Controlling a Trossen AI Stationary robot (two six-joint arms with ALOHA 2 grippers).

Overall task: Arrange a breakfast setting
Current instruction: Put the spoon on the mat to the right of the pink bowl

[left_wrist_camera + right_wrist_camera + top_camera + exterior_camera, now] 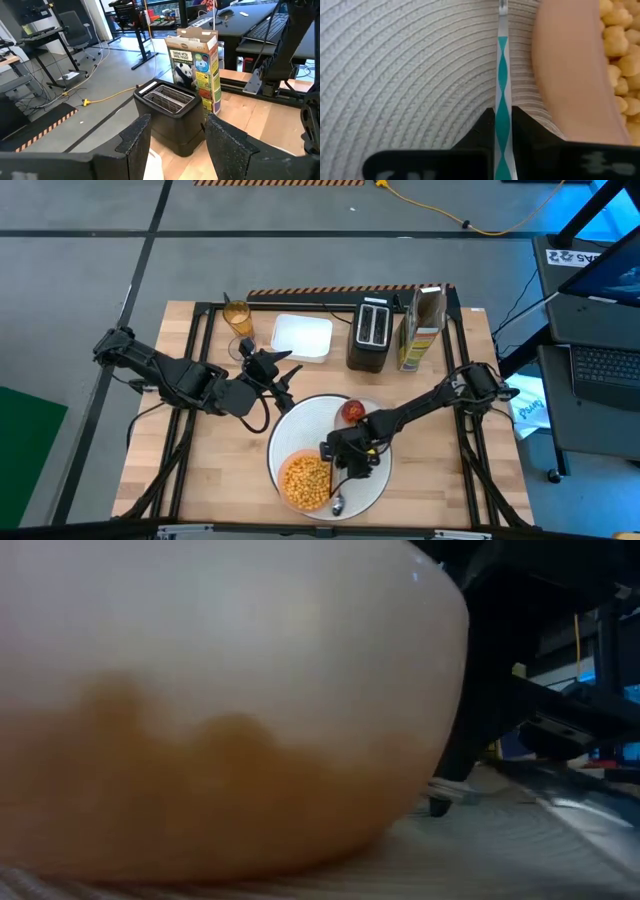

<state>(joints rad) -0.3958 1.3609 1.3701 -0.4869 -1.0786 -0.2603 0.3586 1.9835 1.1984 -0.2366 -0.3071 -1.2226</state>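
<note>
A big round white placemat (300,425) lies at the table's near middle. On it stands an orange bowl (305,480) of yellow cereal puffs (620,35), which fills the low view (220,710). A red apple (352,411) sits at the mat's far right. My right gripper (350,463) is low over the mat, just right of the bowl, shut on a spoon (338,502) with a teal-and-white handle. My left gripper (275,370) hangs raised at the mat's far left, open, with nothing between its fingers (135,145). My right gripper pinches the spoon's teal-and-white handle (503,100) between its two fingers. It slants down from the table's far right, and the handle runs on lengthwise past the fingertips over the placemat. The spoon's bowl end (338,503) points toward the near edge, beside the orange bowl.
Along the far edge stand a glass of orange drink (238,320), a white rectangular tray (302,337), a black toaster (170,112) and an open cereal box (197,60). Bare wood lies left and right of the placemat.
</note>
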